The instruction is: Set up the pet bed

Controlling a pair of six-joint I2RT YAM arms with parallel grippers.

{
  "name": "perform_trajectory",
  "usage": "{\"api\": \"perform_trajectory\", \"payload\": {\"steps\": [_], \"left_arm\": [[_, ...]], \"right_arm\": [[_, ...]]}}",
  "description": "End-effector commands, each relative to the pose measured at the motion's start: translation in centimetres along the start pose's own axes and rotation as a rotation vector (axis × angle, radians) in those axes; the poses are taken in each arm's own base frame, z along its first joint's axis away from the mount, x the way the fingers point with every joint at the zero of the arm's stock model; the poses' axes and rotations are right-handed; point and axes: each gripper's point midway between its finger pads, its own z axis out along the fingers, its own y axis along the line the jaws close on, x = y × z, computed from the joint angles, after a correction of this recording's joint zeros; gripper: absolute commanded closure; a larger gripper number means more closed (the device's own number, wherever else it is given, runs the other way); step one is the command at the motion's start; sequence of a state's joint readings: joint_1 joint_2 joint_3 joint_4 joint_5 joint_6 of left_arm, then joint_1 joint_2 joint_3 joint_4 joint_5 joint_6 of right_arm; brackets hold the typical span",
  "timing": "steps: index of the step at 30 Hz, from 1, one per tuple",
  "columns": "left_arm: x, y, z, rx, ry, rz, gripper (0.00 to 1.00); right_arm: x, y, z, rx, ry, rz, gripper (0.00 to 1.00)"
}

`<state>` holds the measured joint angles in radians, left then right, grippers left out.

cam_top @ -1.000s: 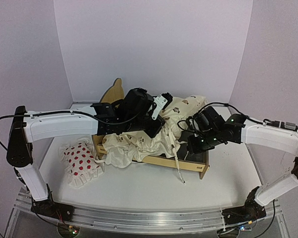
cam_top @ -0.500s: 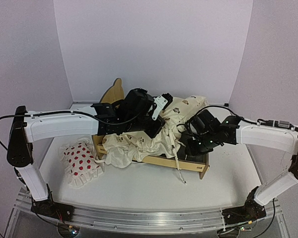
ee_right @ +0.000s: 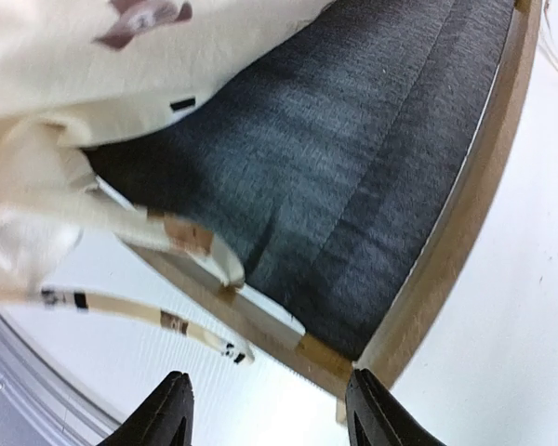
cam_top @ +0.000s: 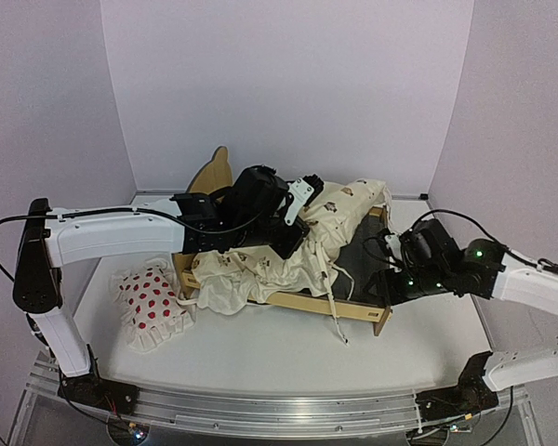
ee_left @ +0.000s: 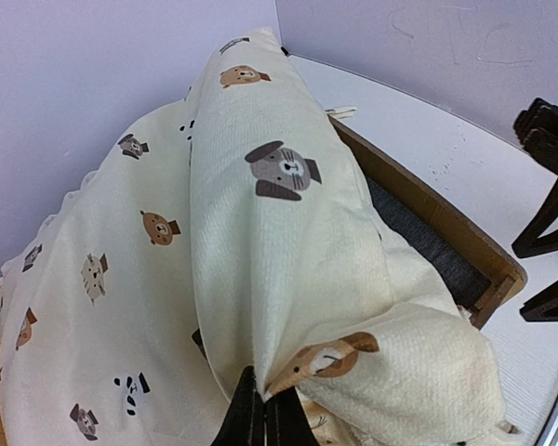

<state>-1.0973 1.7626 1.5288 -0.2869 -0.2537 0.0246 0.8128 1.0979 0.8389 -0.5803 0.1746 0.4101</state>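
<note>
The pet bed (cam_top: 355,312), a pale plywood frame with a scalloped headboard (cam_top: 213,173), lies mid-table. Its dark grey base (cam_top: 361,253) shows at the right end. A cream animal-print quilt (cam_top: 302,255) is bunched over its left and middle. My left gripper (ee_left: 263,411) is shut on a fold of the quilt (ee_left: 260,223) and holds it lifted above the bed. My right gripper (ee_right: 270,401) is open and empty, hovering just off the bed's front right corner (ee_right: 391,353). It is apart from the quilt edge (ee_right: 93,93).
A white red-dotted pillow (cam_top: 152,299) lies on the table left of the bed. A quilt tie ribbon (cam_top: 335,321) hangs over the front rail onto the table. Walls close in behind and at both sides.
My right gripper has opened, let go of the quilt and drawn back to the right, off the bed's foot end. The left gripper keeps its hold and has not moved.
</note>
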Motion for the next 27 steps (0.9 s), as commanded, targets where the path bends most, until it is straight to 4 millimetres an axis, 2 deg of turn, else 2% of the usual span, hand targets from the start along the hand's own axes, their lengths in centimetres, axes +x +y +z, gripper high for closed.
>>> {"api": "perform_trajectory", "payload": {"steps": [1,8,13,18,22,27], "left_arm": [[-0.8,0.6,-0.2,-0.009,-0.025,-0.027,1.0],[-0.7,0.4,-0.2,0.0,-0.023,-0.026,1.0],[-0.6,0.4,-0.2,0.001,-0.018,-0.025,1.0],[-0.5,0.4,-0.1,0.0,-0.012,-0.023,1.0],[-0.6,0.4,-0.1,0.002,-0.009,-0.023,1.0],[-0.6,0.4,-0.2,0.004,-0.005,-0.052,1.0]], "right_arm": [[1.6,0.4,-1.2,-0.082,-0.04,0.013,0.42],[4.4,1.4,0.2,-0.203,-0.066,0.025,0.44],[5.0,2.6,1.4,-0.273,-0.154,-0.017,0.47],[6.0,2.9,3.3,-0.279,-0.224,-0.06,0.47],[6.0,3.6,4.2,-0.291,-0.302,-0.103,0.51],[6.4,1.9,5.7,-0.191,-0.411,-0.134,0.57]]}}
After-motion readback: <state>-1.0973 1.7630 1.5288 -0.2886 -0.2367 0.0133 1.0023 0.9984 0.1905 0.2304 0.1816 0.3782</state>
